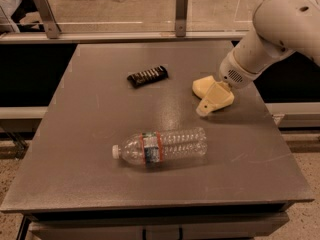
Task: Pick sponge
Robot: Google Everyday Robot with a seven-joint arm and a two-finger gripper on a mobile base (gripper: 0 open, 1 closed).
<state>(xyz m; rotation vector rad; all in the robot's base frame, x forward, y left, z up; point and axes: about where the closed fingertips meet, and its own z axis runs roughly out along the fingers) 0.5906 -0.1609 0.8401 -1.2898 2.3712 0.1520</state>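
Observation:
The pale yellow sponge (201, 87) lies on the grey table (100, 134) at the right, behind the middle. My cream-coloured gripper (205, 109) hangs from the white arm (280, 29) and reaches down across the sponge from the upper right. It covers the sponge's middle, and its tip is at the sponge's near edge, close to the table top. The sponge rests on the table.
A clear plastic bottle (165, 146) with a red and green label lies on its side near the table's front. A small black ridged bar (147, 76) lies behind the centre. A rail with metal posts (181, 11) runs along the far edge.

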